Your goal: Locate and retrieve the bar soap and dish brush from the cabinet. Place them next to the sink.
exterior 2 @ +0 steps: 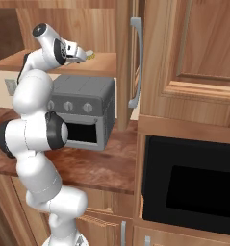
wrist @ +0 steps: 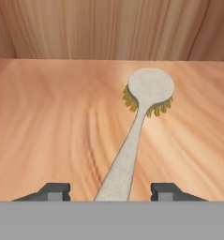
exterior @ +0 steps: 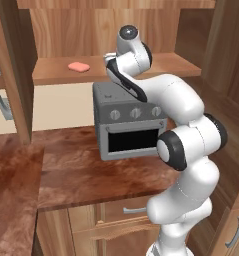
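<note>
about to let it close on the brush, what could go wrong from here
1. The gripper straddles only the tail end of the dish brush handle, which lies at a slant between the fingertips; closing may pivot it or let it slip.
2. The bar soap sits further along the same cabinet shelf; a wide swing out could knock it.

Small flat salmon-pink bar soap (exterior: 79, 66) is seen on brown wood-grain cabinet shelf (exterior: 61, 75). Dish brush w/ pale cream handle & yellowish bristles (wrist: 141, 117) is shown on warm streaked wood. Boxy grey toaster oven (exterior: 126, 122) w/ black window; reddish-brown mottled countertop (exterior: 91, 170).
</note>
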You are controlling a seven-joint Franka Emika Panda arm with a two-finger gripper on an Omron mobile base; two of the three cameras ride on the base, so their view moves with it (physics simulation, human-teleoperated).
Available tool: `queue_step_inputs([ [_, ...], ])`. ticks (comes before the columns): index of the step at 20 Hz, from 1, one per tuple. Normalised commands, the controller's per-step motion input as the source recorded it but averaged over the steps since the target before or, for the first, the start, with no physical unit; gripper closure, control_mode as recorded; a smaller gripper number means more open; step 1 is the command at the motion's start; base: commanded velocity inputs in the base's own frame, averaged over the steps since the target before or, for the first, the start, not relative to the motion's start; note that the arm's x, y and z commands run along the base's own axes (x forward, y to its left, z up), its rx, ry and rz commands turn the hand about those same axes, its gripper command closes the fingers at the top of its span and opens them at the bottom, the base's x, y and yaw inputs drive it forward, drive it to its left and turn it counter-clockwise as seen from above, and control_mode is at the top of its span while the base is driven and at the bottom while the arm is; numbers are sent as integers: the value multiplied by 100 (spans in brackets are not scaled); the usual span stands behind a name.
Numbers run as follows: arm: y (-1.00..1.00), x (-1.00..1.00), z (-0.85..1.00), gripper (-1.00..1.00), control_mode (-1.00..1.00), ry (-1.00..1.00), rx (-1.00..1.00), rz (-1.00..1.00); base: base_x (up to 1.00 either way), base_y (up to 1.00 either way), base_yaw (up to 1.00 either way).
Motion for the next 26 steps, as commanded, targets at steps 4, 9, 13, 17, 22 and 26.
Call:
queue_step_inputs([
  [4,0,0,-1,100,-100,-3,1,0,0,0,0],
  [9,6,0,4,100,-100,0,0,-4,0,0,0],
  [13,10,-15,13,100,-100,0,-2,-12,0,0,0],
  [17,0,-45,17,100,-100,-1,6,-11,0,0,0],
  [22,0,-83,33,100,-100,-3,9,-14,0,0,0],
  [26,0,-100,22,100,-100,-4,6,-9,0,0,0],
])
